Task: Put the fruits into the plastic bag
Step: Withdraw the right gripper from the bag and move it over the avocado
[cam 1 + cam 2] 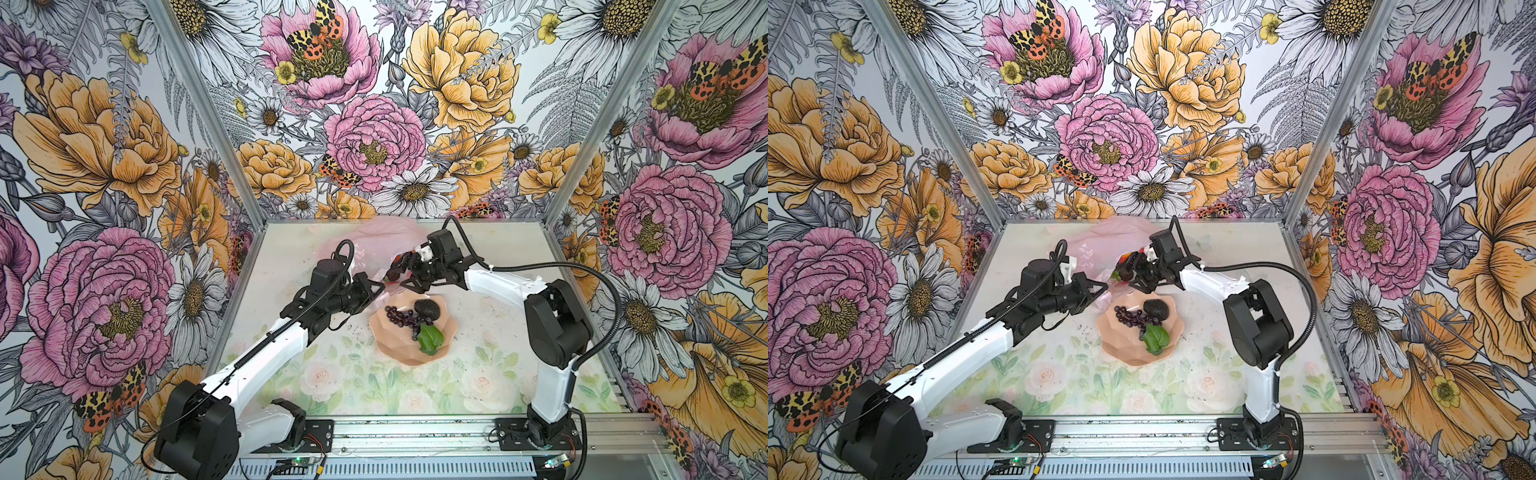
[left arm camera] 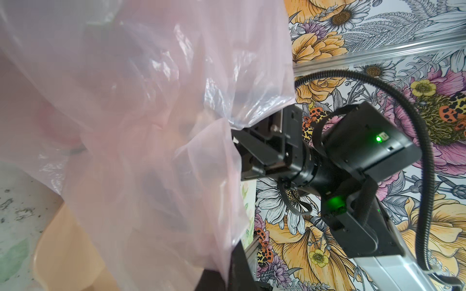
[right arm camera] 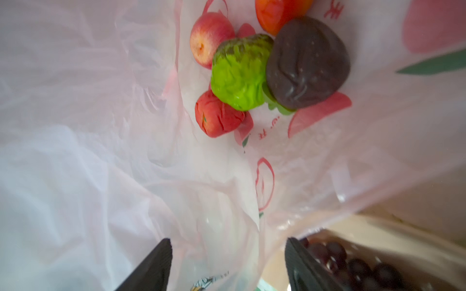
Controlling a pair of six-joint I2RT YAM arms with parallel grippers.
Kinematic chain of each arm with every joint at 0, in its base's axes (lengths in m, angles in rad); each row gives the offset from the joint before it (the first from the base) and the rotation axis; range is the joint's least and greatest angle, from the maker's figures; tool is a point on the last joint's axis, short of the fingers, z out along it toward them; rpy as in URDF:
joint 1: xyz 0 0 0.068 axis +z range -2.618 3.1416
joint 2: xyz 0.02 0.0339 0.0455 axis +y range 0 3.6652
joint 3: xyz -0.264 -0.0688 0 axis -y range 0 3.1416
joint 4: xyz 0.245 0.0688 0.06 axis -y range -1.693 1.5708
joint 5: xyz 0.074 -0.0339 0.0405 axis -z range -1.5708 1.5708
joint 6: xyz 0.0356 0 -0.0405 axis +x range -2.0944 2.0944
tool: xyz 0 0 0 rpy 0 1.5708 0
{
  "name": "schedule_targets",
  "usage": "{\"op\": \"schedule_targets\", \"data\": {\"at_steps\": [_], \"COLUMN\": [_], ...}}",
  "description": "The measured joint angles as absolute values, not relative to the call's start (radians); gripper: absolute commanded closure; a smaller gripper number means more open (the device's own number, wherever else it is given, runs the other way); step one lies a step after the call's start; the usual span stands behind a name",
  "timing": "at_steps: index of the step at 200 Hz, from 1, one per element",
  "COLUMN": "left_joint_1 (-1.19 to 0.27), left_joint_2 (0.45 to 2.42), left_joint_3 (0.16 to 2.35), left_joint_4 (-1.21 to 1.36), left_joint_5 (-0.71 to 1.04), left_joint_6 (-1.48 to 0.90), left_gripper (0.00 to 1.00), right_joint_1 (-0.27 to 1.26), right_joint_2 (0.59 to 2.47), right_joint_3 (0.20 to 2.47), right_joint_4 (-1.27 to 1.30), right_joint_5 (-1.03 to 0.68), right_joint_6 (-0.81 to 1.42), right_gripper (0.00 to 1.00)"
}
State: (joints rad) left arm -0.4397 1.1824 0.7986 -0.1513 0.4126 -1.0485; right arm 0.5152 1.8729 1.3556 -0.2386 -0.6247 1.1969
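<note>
The pale-pink plastic bag (image 1: 370,245) (image 1: 1096,241) lies at the back of the table. My left gripper (image 1: 379,286) (image 1: 1104,286) is shut on its near edge, and film drapes over that gripper (image 2: 227,274). My right gripper (image 1: 395,272) (image 3: 227,264) stands open at the bag's mouth with nothing between its fingers (image 3: 151,267). Inside the bag lie two red apples (image 3: 211,37), a bumpy green fruit (image 3: 239,73), a dark mangosteen (image 3: 307,65) and an orange mango (image 3: 277,12). Purple grapes (image 1: 401,318) (image 1: 1133,318) with a green leaf (image 1: 430,338) and a dark avocado (image 1: 427,308) sit in the bowl.
The peach-pink faceted bowl (image 1: 399,353) (image 1: 1121,349) stands just in front of both grippers, mid-table. Floral walls close in the back and both sides. The arm bases sit on a metal rail (image 1: 415,436) at the front edge.
</note>
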Motion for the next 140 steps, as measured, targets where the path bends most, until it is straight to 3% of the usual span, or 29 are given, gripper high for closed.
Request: {"op": "schedule_targets", "data": {"at_steps": [84,140], "left_joint_1": [-0.438,-0.445], "left_joint_2": [1.182,1.182], "left_joint_3": [0.799,0.799], "left_joint_4": [-0.148,-0.148], "left_joint_5": [0.412,0.411], "left_joint_6": [-1.049,-1.049], "left_gripper": [1.00,1.00], "right_joint_1": [0.509,0.509], "right_joint_2": [1.644,1.620], "right_joint_3": [1.250,1.258], "right_joint_4": [-0.559,-0.788], "right_joint_5": [-0.522,-0.398], "right_joint_6": [0.923,0.725], "right_gripper": [0.27,0.26]}}
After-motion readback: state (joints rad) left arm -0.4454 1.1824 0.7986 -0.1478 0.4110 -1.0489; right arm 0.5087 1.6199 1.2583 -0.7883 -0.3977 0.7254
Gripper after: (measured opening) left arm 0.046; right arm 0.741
